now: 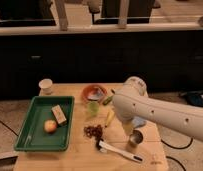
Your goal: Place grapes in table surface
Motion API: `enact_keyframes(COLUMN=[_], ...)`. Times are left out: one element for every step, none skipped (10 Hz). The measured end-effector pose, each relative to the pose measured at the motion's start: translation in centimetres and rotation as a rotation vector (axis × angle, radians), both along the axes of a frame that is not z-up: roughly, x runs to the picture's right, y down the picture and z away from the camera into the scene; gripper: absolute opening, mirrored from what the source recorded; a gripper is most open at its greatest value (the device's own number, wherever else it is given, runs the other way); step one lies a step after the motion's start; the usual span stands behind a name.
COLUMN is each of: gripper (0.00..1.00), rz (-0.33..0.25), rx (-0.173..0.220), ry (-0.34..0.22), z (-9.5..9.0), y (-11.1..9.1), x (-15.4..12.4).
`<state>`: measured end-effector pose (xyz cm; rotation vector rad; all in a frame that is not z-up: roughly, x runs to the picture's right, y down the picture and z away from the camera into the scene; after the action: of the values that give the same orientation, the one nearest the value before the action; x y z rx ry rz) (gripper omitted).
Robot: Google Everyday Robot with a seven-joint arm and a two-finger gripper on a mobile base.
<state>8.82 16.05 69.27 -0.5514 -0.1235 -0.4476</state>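
**Gripper [112, 93] hiding behind its own arm while grapes are lying on the table**

Starting at the far left, a white paper cup [45, 85] is standing at the back corner of the table surface [75, 160]. Just in front of it a green tray [26, 131] is holding an orange round fruit [50, 126] and a tan block [59, 115]. The grapes [94, 131] are resting right of the tray, directly on the bare wood. Behind them a small green cup [93, 107] is standing in front of a red bowl [94, 92]. A banana [110, 118] is lying just to the right of the grapes, and a white-handled utensil [120, 150] is sitting nearer the front edge. The gripper is hanging to the right of the banana. Only a pale tip is peeking past the white arm [160, 112], so open or closed cannot be told. A metal cup [136, 138] is standing under the arm at right.
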Motion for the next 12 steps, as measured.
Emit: enact_keyframes(gripper=[0.8,0.8,0.8,0.8,0.8,0.8,0.8,0.8,0.8,0.8,0.8,0.8], rz=[-0.017,-0.029,-0.039,-0.049,-0.057,-0.064,-0.071,-0.078,-0.083,-0.091,-0.098,-0.096], rx=[-0.005,-0.009,-0.015,-0.02,-0.025,-0.03,-0.035,-0.038,-0.044,-0.053,-0.059,-0.058], ry=[-0.011,-0.02,-0.025,-0.03,-0.038,-0.042,-0.049,-0.052,-0.055,-0.058,-0.062,-0.061], z=[0.1,0.3,0.4,0.6,0.8,1.1,1.4,1.6,1.9,2.4,2.8,3.1], y=[0.1,0.2,0.4,0.6,0.8,1.1,1.4,1.6,1.9,2.4,2.7,2.7], x=[-1.0,-1.6,-1.6,-1.8,-2.7,-3.6,-4.6,-5.0,-5.2,-5.4,-5.7,-5.9])
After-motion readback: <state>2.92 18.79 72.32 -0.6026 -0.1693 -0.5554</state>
